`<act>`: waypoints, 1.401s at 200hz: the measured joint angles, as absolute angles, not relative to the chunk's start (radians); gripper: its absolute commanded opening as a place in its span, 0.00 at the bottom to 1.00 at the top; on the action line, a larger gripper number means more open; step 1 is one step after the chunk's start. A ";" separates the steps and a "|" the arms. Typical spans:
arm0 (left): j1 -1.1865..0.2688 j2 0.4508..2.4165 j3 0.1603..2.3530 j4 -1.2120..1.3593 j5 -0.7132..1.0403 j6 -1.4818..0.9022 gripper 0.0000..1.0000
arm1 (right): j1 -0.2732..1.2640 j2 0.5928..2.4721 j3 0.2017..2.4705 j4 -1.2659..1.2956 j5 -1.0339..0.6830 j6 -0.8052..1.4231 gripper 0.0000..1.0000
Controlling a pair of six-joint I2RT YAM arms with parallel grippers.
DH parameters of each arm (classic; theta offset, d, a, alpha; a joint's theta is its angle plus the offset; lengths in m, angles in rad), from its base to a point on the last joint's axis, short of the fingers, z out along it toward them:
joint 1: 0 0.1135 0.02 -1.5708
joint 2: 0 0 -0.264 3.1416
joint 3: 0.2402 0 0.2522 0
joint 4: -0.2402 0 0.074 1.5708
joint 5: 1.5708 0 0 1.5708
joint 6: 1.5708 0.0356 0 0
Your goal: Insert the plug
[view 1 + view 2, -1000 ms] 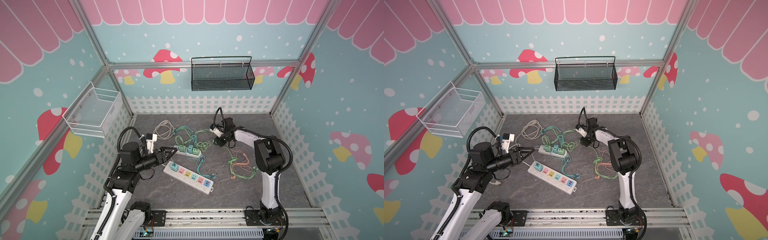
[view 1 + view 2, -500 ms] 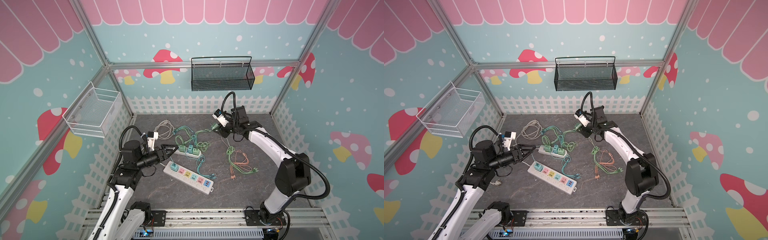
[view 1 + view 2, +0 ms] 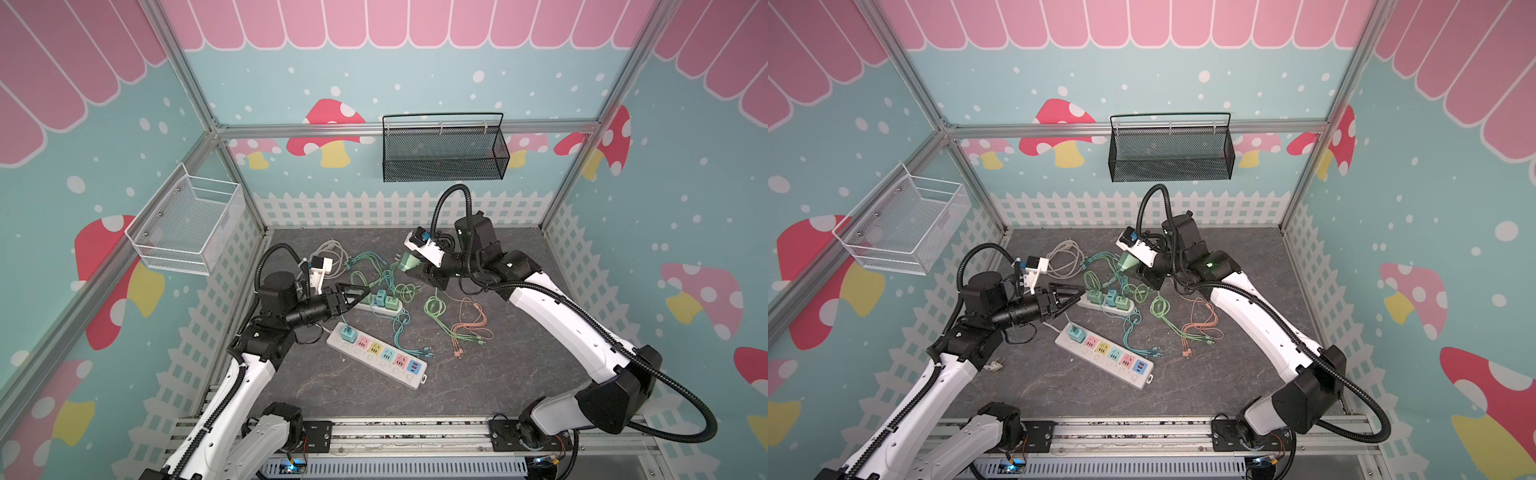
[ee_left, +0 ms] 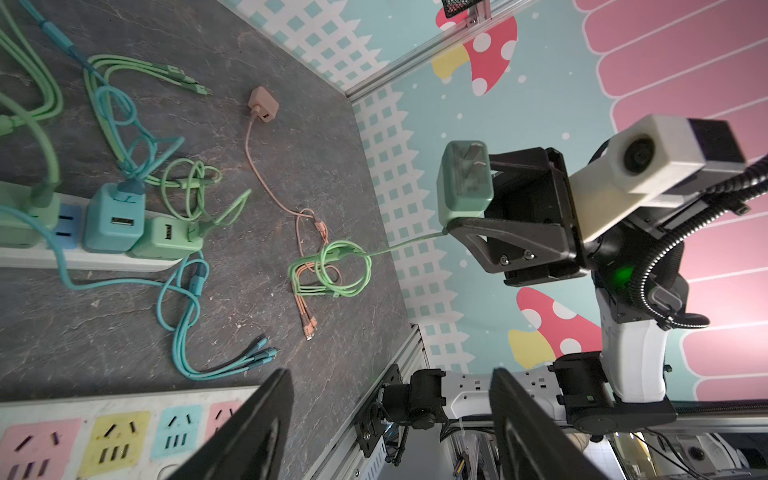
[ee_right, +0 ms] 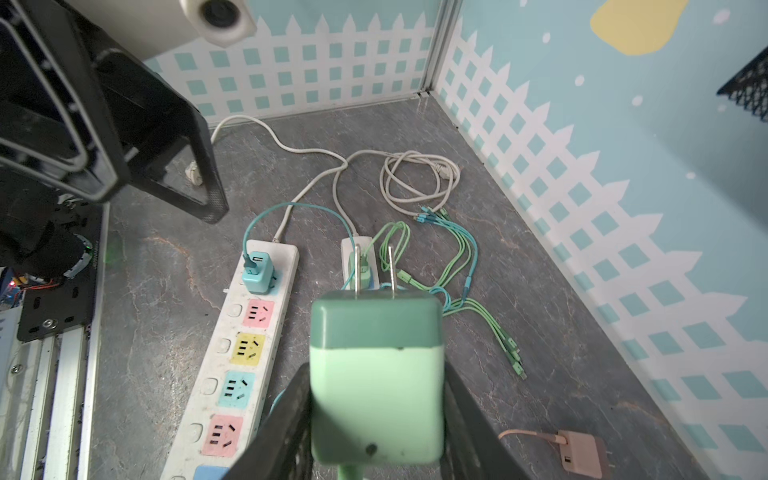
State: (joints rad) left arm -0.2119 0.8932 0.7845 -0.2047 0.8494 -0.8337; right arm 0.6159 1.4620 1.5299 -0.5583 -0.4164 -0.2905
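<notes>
Right gripper (image 3: 417,271) clamped on green charger plug (image 5: 376,374), held in the air, prongs bare, not yet inserted. Left gripper (image 3: 360,293) spread, empty, at its 8 o'clock. Long power strip (image 3: 376,360) at 6 o'clock, pink and yellow sockets free. Lowering and push-in remain.

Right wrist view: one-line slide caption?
Right gripper holds the green plug aloft, prongs forward; multicolour power strip below, teal adapter already plugged in.
</notes>
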 measured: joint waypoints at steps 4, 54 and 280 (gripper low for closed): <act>-0.219 0.896 0.787 -0.202 0.849 -0.834 0.75 | 0.620 1.459 1.534 -0.562 -0.419 -0.294 0.36; -0.271 0.905 0.804 -0.157 0.849 -0.834 0.75 | 0.680 1.455 1.553 -0.594 -0.427 -0.330 0.36; -0.322 0.948 0.802 -0.070 0.838 -0.897 0.25 | 0.870 1.506 1.553 -0.601 -0.305 -0.369 0.41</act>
